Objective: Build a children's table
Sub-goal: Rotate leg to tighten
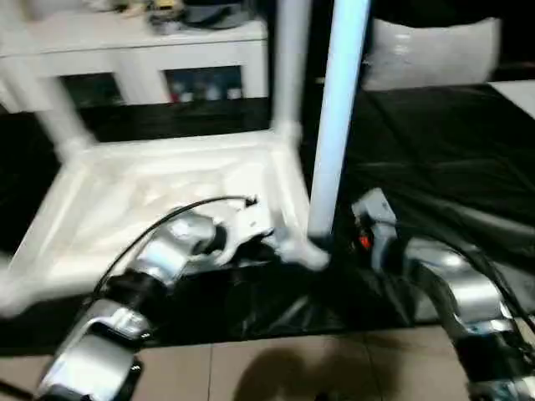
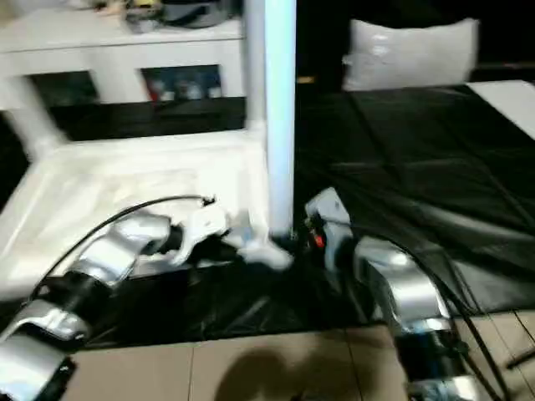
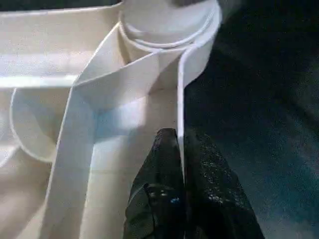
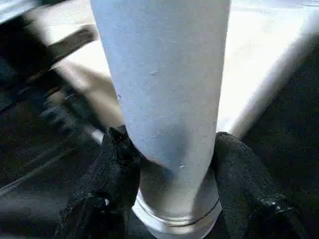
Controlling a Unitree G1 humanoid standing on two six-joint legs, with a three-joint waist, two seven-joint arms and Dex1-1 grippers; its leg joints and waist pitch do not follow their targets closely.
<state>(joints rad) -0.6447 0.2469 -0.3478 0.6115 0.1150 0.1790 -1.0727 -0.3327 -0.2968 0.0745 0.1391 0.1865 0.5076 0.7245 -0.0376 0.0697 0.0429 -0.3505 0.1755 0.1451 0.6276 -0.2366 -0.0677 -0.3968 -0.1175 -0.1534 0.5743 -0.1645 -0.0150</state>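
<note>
Upside down on a black sheet [image 1: 435, 159]: the white table top [image 1: 109, 209], ribbed underside facing up. Already standing in corner sockets: one leg at the far right corner [image 1: 288, 67] and one leaning leg at the far left corner [image 1: 42, 92]. At the near right corner, a fourth-looking white tapered leg [image 1: 334, 125] upright, its lower end at the round corner socket [image 3: 164, 30], probably seated in it, though too blurred there to tell for sure. Right gripper [image 4: 169, 164] clamped around this leg low down, one black finger [image 4: 107, 169] on each side, touching the tube just above the socket ring. Left gripper [image 3: 180, 149] closed on the thin side wall of the table top, close beside the same corner socket, with the wall pinched between both fingers. Silver forearms reaching in from the near edge, left one [image 1: 167, 251] over the table top, right one [image 1: 451, 284] over the black sheet. Behind, a white shelf unit [image 1: 150, 50] with small things on top, and a pale cushion [image 2: 410, 50] further right. Beige floor tiles [image 1: 276, 368] at the near side.
</note>
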